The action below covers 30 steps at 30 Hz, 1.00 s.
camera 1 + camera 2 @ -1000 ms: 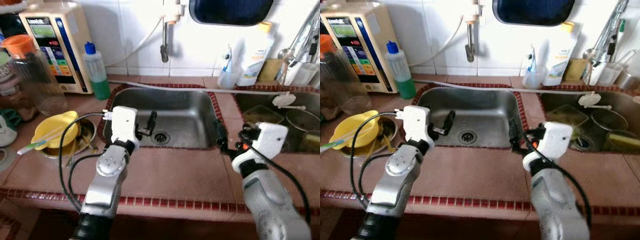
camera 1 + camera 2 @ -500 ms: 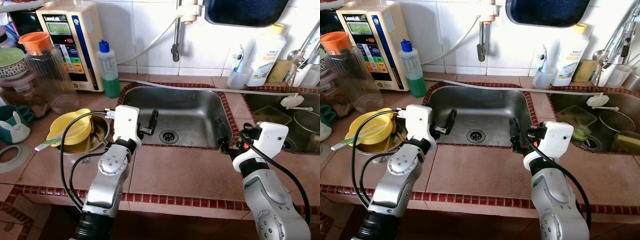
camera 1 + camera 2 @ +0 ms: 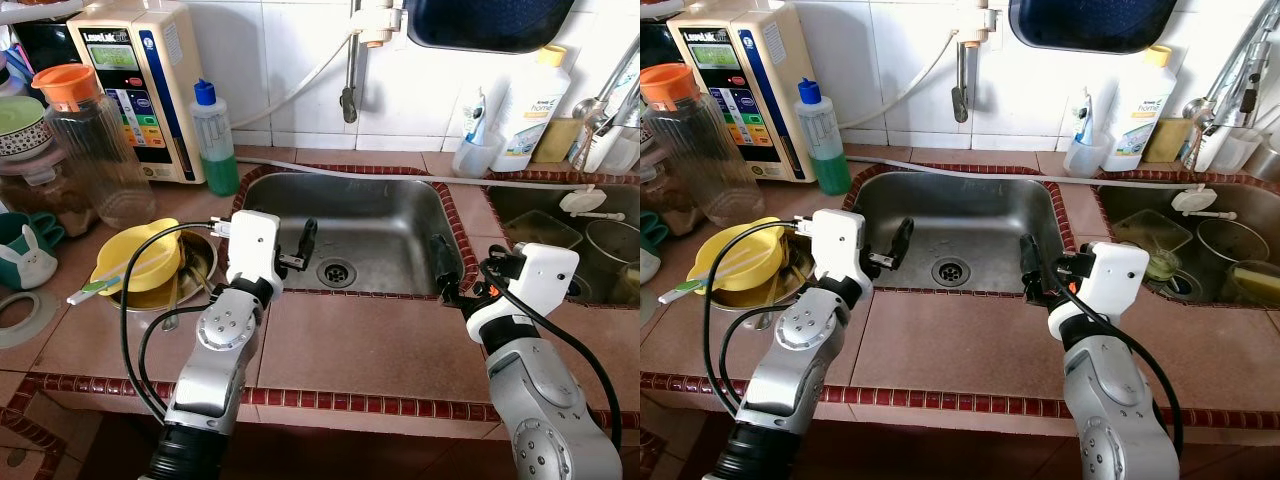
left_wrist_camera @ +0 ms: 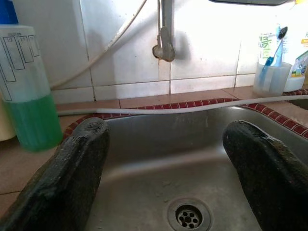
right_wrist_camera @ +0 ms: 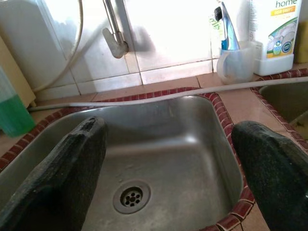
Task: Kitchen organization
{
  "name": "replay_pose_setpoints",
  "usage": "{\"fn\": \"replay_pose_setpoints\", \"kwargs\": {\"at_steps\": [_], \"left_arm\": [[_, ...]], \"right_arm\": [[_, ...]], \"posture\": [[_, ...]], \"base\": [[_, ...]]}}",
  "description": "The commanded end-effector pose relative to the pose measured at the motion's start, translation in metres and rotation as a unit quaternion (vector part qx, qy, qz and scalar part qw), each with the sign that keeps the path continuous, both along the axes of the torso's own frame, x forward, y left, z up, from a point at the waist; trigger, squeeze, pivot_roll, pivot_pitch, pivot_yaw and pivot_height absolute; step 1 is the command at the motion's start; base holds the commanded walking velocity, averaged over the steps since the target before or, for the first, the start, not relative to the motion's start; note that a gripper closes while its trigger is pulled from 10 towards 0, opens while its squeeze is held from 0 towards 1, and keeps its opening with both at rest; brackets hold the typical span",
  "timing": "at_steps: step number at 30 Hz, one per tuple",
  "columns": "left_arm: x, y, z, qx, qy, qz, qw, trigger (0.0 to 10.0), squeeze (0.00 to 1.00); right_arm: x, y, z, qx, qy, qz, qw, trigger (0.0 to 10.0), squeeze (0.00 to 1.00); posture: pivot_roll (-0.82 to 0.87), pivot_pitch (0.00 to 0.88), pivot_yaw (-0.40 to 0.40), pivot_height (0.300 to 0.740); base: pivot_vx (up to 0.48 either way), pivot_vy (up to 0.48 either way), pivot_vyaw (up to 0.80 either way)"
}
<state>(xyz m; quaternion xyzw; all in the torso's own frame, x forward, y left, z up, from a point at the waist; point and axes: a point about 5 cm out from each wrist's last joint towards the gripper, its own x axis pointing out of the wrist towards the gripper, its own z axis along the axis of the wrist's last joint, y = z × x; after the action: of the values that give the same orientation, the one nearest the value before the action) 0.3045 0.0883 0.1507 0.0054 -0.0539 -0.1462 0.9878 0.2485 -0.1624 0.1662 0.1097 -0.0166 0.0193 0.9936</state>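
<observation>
Both arms are held over the tiled counter's front edge, in front of an empty steel sink (image 3: 360,215). My left gripper (image 3: 303,243) hovers at the sink's near left rim, open, with nothing between its fingers (image 4: 77,168). My right gripper (image 3: 441,262) hangs at the sink's near right rim, also open and empty; the drain (image 5: 129,196) lies beyond it. On the counter to the left, a yellow bowl (image 3: 137,262) rests in a metal bowl (image 3: 195,268), with a green-handled utensil (image 3: 100,285) across it.
Along the back stand a green soap bottle (image 3: 216,140), an orange-lidded jug (image 3: 90,150), a water machine (image 3: 130,80), a toothbrush cup (image 3: 472,152) and a detergent bottle (image 3: 527,105). The tap (image 3: 348,95) hangs over the sink. A second sink (image 3: 585,240) at right holds containers.
The camera has risen and shifted, so more of the counter's left side shows. Both grippers stay open at the sink's front rim.
</observation>
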Motion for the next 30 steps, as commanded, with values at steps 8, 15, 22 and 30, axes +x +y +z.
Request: {"fn": "replay_pose_setpoints", "kwargs": {"at_steps": [8,15,22,30], "left_arm": [[0.0,-0.001,0.01,0.025,-0.036,0.008,0.999,10.0,0.0],[0.003,0.027,0.021,0.076,-0.074,0.11,0.988,10.0,0.0],[0.002,0.04,0.019,0.083,-0.069,0.151,0.983,10.0,0.0],[-0.003,0.069,0.029,0.099,-0.078,0.225,0.966,10.0,0.0]], "right_arm": [[0.002,-0.002,0.002,-0.004,-0.004,-0.002,1.0,10.0,0.0],[0.002,-0.003,0.002,-0.004,-0.005,0.0,1.0,10.0,0.0],[0.004,-0.002,0.003,-0.008,-0.009,0.01,1.0,10.0,0.0],[0.006,-0.001,0.005,-0.02,-0.013,0.02,1.0,10.0,0.0]], "posture": [[0.04,0.0,0.013,0.74],[0.05,0.0,0.011,0.74],[0.06,0.0,0.003,0.74],[0.08,0.0,-0.003,0.74]], "base": [[0.0,0.0,0.45],[0.0,0.0,0.0],[0.0,0.0,0.0],[0.0,0.0,0.29]]}}
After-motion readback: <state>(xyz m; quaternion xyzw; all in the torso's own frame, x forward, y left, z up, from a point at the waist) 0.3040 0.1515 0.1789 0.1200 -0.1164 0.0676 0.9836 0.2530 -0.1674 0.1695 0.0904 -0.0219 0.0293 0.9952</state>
